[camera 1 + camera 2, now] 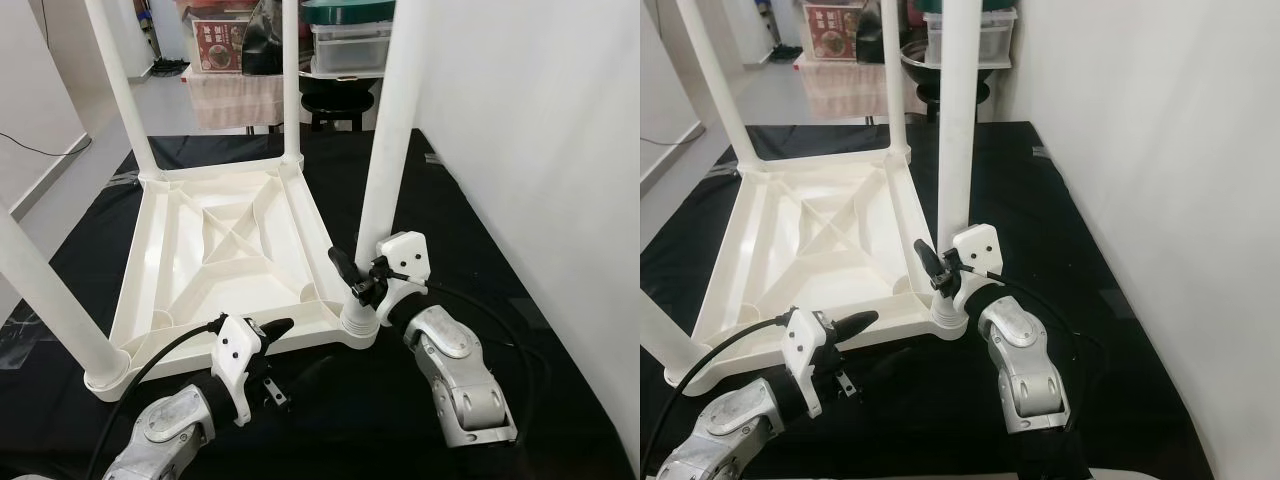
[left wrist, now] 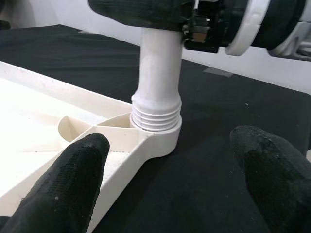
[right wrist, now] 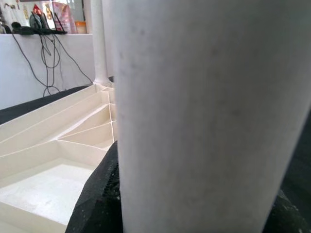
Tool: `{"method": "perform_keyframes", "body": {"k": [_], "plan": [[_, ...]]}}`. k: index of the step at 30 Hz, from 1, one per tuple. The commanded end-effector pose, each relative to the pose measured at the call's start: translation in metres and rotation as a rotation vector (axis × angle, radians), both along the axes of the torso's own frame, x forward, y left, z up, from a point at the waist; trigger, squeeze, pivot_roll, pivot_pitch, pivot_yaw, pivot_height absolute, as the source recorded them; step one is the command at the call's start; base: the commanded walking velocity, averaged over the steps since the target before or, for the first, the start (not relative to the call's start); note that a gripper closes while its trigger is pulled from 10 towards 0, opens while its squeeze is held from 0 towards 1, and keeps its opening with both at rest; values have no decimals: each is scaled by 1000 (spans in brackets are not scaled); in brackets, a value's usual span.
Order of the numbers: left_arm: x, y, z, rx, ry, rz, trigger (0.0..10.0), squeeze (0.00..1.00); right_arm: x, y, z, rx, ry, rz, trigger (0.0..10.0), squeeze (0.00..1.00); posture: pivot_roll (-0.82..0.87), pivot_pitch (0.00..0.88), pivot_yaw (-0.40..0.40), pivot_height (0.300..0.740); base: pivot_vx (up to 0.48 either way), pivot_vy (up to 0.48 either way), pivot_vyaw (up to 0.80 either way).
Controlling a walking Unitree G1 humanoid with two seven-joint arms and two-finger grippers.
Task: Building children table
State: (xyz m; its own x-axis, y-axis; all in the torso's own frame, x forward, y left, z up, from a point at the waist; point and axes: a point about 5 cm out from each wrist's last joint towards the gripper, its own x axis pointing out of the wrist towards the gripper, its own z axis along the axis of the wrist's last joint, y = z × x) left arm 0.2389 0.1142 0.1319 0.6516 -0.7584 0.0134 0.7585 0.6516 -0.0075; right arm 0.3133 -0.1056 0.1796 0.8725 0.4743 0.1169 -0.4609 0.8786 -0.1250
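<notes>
A white plastic children's table (image 1: 230, 250) lies upside down on a black cloth, with its legs pointing up. My right gripper (image 1: 362, 275) is shut on the near right leg (image 1: 390, 140), just above its threaded collar (image 2: 156, 116) in the corner socket. In the right wrist view that leg (image 3: 194, 111) stands close between the black fingers (image 3: 97, 204). My left gripper (image 1: 275, 360) is open, low at the table's front edge and a little left of that socket. Its two fingertips (image 2: 82, 160) point at the socket without touching it.
Three more legs stand at the near left (image 1: 45, 290), far left (image 1: 120, 80) and far right (image 1: 291, 80) corners. A white wall (image 1: 540, 150) runs close along the right. A dark stool (image 1: 338, 100), stacked bins and a draped rack (image 1: 235, 100) stand beyond the cloth (image 1: 500, 250).
</notes>
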Motion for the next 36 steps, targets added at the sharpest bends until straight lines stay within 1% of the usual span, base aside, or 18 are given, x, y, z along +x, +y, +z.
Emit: {"method": "perform_keyframes", "body": {"k": [1,3,4,6,7,8,10,11,12,15,17,20,21,22,23,29,35,36], "plan": [[0,3,-4,-9,13,30,10000,0,-2,-12,-32,-36,154,-64,10000,0,-97,139,-6,740,0,0,0],[0,3,-4,-9,13,30,10000,0,-2,-12,-32,-36,154,-64,10000,0,-97,139,-6,740,0,0,0],[0,2,-4,-8,15,28,10000,0,-4,-9,-27,1,146,-5,10000,1000,-96,135,-4,740,0,0,0],[0,2,-5,-8,19,21,10000,0,-2,-8,-15,35,119,57,10000,1000,-95,131,-4,740,0,0,0],[0,1,-5,-8,23,14,10000,0,0,-7,-2,51,81,148,10000,1000,-95,128,-4,740,0,0,0],[0,1,-5,-8,23,14,10000,0,0,-7,-2,51,81,148,10000,1000,-95,128,-4,740,0,0,0],[0,0,-7,-9,29,4,10000,0,4,-12,22,-48,-20,378,10000,1000,-90,119,-10,740,0,0,0],[0,0,-7,-9,29,4,10000,0,4,-12,22,-48,-20,378,10000,1000,-90,119,-10,740,0,0,0],[0,-1,-7,-10,30,2,10000,0,6,-15,30,-116,-50,493,10000,0,-87,115,-14,740,0,0,0],[0,-1,-7,-10,30,2,10000,0,6,-15,30,-116,-50,493,10000,0,-87,115,-14,740,0,0,0],[0,-2,-8,-10,31,3,10000,0,12,-20,37,-196,-52,663,10000,0,-73,105,-22,740,0,0,0],[-1,-2,-9,-10,32,3,10000,0,17,-22,40,-197,-30,718,10000,0,-67,103,-21,740,0,0,0],[-1,-2,-9,-10,33,3,10000,0,22,-23,42,-201,-10,761,6392,0,-63,104,-19,740,0,0,0],[-2,-2,-9,-10,34,2,10000,0,26,-24,43,-201,5,780,6392,0,-63,104,-19,740,0,0,0],[-2,-2,-9,-10,35,1,10000,0,30,-26,44,-205,22,793,0,0,-63,104,-19,740,0,0,0],[-3,-2,-8,-11,36,-1,10000,0,34,-33,42,-203,59,788,0,0,-42,113,-22,740,0,0,0],[-4,-2,-7,-18,34,-1,10000,0,27,-45,34,-203,58,761,0,0,-50,124,-22,740,0,0,0],[-4,-2,-7,-21,34,-2,10000,0,23,-49,26,-210,71,717,0,0,-64,138,-22,740,0,0,0]]}}
